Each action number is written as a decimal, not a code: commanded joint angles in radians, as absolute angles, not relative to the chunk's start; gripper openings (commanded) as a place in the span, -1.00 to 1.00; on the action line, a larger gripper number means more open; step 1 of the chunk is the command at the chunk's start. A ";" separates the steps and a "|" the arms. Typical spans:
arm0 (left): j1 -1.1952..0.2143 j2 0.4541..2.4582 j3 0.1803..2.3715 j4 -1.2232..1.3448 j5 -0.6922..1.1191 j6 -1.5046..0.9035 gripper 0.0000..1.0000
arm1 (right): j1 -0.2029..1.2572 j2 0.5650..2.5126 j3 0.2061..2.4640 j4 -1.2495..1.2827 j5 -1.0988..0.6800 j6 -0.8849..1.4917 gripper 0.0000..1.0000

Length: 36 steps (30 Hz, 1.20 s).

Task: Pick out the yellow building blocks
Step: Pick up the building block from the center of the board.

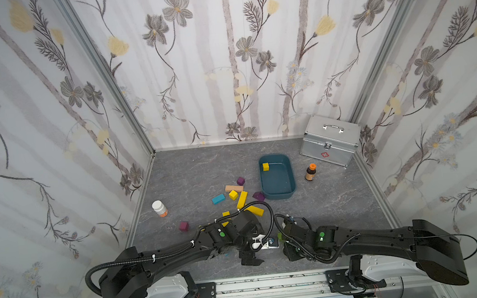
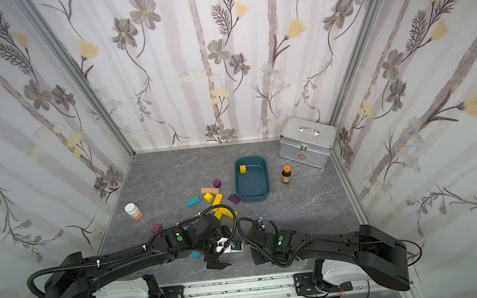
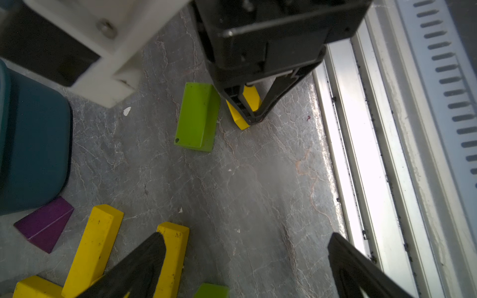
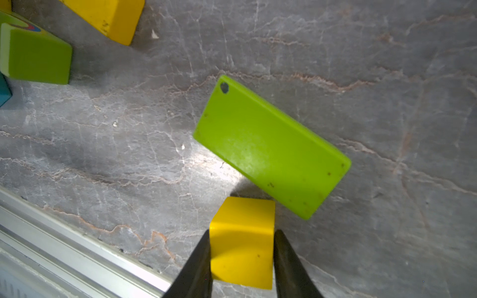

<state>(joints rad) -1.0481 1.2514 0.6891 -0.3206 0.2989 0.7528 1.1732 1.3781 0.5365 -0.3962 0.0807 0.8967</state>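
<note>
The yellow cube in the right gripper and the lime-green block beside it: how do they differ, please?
The yellow cube is compact; the lime-green block is longer and flat. The yellow cube sits clamped in the right gripper; the lime-green block lies free on the table. Both are smooth painted blocks.

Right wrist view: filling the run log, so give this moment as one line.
right end effector: shut on yellow cube | left end effector: open, empty | bin: one yellow block inside
</note>
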 commanded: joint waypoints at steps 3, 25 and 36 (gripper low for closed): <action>-1.049 1.253 0.693 -0.330 0.296 0.769 1.00 | 1.174 1.366 0.534 -0.390 0.089 0.912 -0.36; -1.049 1.197 0.681 -0.292 0.263 0.754 1.00 | 1.176 1.217 0.492 -0.380 0.108 0.909 -0.80; -1.038 1.166 0.672 -0.252 0.232 0.729 1.00 | 1.177 1.123 0.489 -0.359 0.148 0.897 -0.88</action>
